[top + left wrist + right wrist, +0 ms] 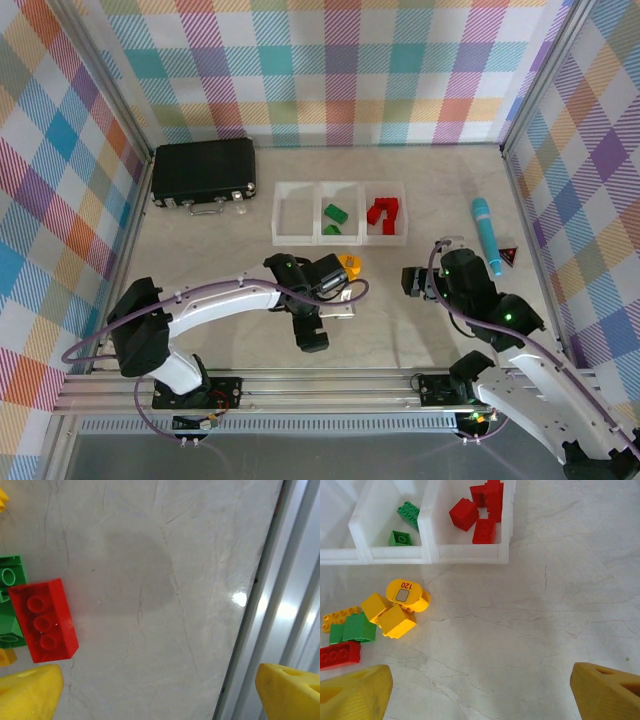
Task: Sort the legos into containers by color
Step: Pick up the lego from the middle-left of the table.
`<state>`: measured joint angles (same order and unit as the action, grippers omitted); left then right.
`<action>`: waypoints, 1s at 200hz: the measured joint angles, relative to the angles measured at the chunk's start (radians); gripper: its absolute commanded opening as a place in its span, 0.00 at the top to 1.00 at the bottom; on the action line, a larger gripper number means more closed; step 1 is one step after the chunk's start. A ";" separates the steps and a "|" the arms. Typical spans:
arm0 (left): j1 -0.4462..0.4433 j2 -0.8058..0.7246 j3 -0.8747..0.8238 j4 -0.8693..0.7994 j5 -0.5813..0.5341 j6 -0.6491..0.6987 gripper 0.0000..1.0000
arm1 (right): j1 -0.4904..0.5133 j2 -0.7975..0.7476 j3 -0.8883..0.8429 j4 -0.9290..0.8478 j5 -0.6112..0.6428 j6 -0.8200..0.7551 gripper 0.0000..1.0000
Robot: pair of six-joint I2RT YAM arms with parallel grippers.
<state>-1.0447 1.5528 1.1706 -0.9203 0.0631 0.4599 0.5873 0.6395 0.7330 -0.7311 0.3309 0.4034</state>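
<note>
The containers (340, 238) (427, 555) stand in a row at mid-table. The left bin is empty, the middle one holds green legos (404, 524) and the right one holds red legos (482, 510). Loose legos lie in front of them: a red brick (44, 620) (340, 655), a green one (10, 605) (355, 627), yellow bricks (390, 615) and a round yellow piece (407, 595) (350, 265). My left gripper (160, 700) (312, 325) is open over bare table between the pile and the near rail. My right gripper (480, 695) (415, 282) is open over bare table, right of the pile.
A black latched case (203, 172) lies at the back left. A blue pen-like tube (485, 232) and a small red-black piece (509, 256) lie at the right. The metal rail (280, 605) runs along the near edge. Checked walls enclose the table.
</note>
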 measured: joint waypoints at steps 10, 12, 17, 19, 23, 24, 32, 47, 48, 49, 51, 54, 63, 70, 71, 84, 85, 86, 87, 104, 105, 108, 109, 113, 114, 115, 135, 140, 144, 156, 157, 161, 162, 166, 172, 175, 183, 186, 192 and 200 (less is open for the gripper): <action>0.019 0.009 0.001 0.001 -0.001 0.013 0.26 | 0.000 -0.011 -0.007 -0.004 0.000 0.004 0.08; 0.023 0.011 0.002 0.001 -0.001 0.011 0.27 | 0.000 -0.013 -0.009 -0.004 0.000 0.004 0.08; 0.036 0.017 0.004 0.002 0.006 0.012 0.27 | 0.000 -0.015 -0.013 -0.004 -0.001 0.004 0.08; 0.042 0.020 0.005 0.003 0.006 0.011 0.27 | 0.000 -0.015 -0.014 -0.004 -0.001 0.005 0.08; 0.055 0.026 0.008 0.005 0.013 0.009 0.27 | 0.000 -0.015 -0.017 -0.005 -0.001 0.005 0.08; 0.057 0.026 0.008 0.005 0.014 0.009 0.27 | 0.000 -0.015 -0.018 -0.005 -0.001 0.005 0.08; 0.086 0.039 0.012 0.009 0.019 0.006 0.27 | 0.000 -0.015 -0.023 -0.006 -0.001 0.005 0.08; 0.138 0.060 0.014 0.018 0.025 0.005 0.27 | 0.000 -0.015 -0.032 -0.010 -0.003 0.005 0.08; 0.139 0.061 0.014 0.018 0.025 0.005 0.27 | 0.000 -0.015 -0.033 -0.010 -0.003 0.005 0.08; 0.143 0.062 0.014 0.019 0.025 0.005 0.26 | 0.000 -0.015 -0.033 -0.010 -0.003 0.005 0.08; 0.147 0.064 0.014 0.019 0.026 0.005 0.26 | 0.000 -0.015 -0.034 -0.010 -0.005 0.005 0.08; 0.154 0.069 0.014 0.021 0.025 0.005 0.26 | 0.000 -0.015 -0.035 -0.011 -0.006 0.005 0.08; 0.171 0.080 0.014 0.026 0.026 0.005 0.26 | 0.000 -0.015 -0.038 -0.011 -0.009 0.005 0.08; 0.176 0.091 0.014 0.029 0.026 0.005 0.26 | 0.000 -0.015 -0.039 -0.011 -0.010 0.005 0.08; 0.176 0.092 0.014 0.029 0.026 0.005 0.26 | 0.000 -0.015 -0.039 -0.011 -0.010 0.005 0.08; 0.177 0.119 0.022 0.032 0.026 0.005 0.24 | 0.000 -0.015 -0.039 -0.011 -0.010 0.006 0.08; 0.177 0.122 0.023 0.032 0.025 0.005 0.24 | 0.000 -0.015 -0.039 -0.011 -0.010 0.006 0.08; 0.177 0.124 0.023 0.032 0.025 0.005 0.24 | 0.000 -0.015 -0.039 -0.011 -0.010 0.006 0.08; 0.177 0.127 0.024 0.033 0.024 0.005 0.24 | 0.000 -0.015 -0.039 -0.011 -0.010 0.007 0.08; 0.177 0.157 0.032 0.038 0.012 0.003 0.22 | 0.000 -0.015 -0.039 -0.011 -0.010 0.007 0.08; 0.177 0.159 0.033 0.039 0.009 0.003 0.22 | 0.000 -0.015 -0.039 -0.011 -0.010 0.007 0.08; 0.177 0.163 0.033 0.041 0.005 0.002 0.22 | 0.000 -0.015 -0.040 -0.011 -0.010 0.007 0.08; 0.178 0.166 0.034 0.042 0.003 0.002 0.21 | 0.000 -0.015 -0.040 -0.011 -0.010 0.007 0.08; 0.178 0.170 0.036 0.044 -0.003 0.001 0.22 | 0.000 -0.015 -0.040 -0.011 -0.010 0.007 0.08; 0.178 0.171 0.037 0.044 -0.003 0.002 0.21 | 0.000 -0.015 -0.040 -0.011 -0.010 0.007 0.08; 0.179 0.174 0.038 0.044 -0.005 0.002 0.21 | 0.000 -0.015 -0.040 -0.011 -0.010 0.007 0.08; 0.187 0.204 0.063 0.053 -0.031 0.000 0.23 | 0.000 -0.015 -0.043 -0.010 -0.014 0.007 0.08; 0.189 0.211 0.071 0.056 -0.038 0.000 0.23 | 0.000 -0.015 -0.045 -0.010 -0.015 0.007 0.08; 0.191 0.217 0.079 0.058 -0.048 -0.003 0.23 | 0.000 -0.015 -0.047 -0.010 -0.017 0.007 0.08; 0.196 0.233 0.097 0.063 -0.072 -0.013 0.23 | 0.000 -0.013 -0.051 -0.010 -0.018 0.007 0.08; 0.196 0.233 0.097 0.063 -0.073 -0.014 0.23 | 0.000 -0.013 -0.051 -0.010 -0.018 0.007 0.08; 0.197 0.237 0.100 0.066 -0.077 -0.017 0.23 | 0.000 -0.012 -0.051 -0.010 -0.018 0.007 0.08; 0.198 0.237 0.101 0.066 -0.080 -0.018 0.23 | 0.000 -0.012 -0.051 -0.010 -0.018 0.007 0.08; 0.201 0.238 0.102 0.068 -0.083 -0.019 0.23 | 0.000 -0.012 -0.051 -0.010 -0.018 0.007 0.08; 0.205 0.239 0.102 0.072 -0.084 -0.022 0.23 | 0.000 -0.010 -0.051 -0.010 -0.018 0.007 0.08; 0.207 0.239 0.102 0.072 -0.084 -0.023 0.23 | 0.000 -0.009 -0.051 -0.010 -0.018 0.007 0.08; 0.211 0.239 0.102 0.076 -0.084 -0.026 0.24 | 0.000 -0.006 -0.051 -0.010 -0.021 0.007 0.08; 0.213 0.239 0.102 0.078 -0.084 -0.026 0.24 | 0.000 -0.006 -0.051 -0.010 -0.021 0.007 0.08; 0.217 0.239 0.102 0.082 -0.083 -0.026 0.24 | 0.000 -0.005 -0.051 -0.010 -0.021 0.007 0.08; 0.220 0.239 0.102 0.082 -0.083 -0.026 0.24 | 0.000 -0.001 -0.051 -0.010 -0.021 0.007 0.08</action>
<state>-0.8246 1.7916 1.2728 -0.8383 -0.0200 0.4343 0.5873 0.6384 0.6819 -0.7410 0.3099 0.4103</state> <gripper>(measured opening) 0.761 0.923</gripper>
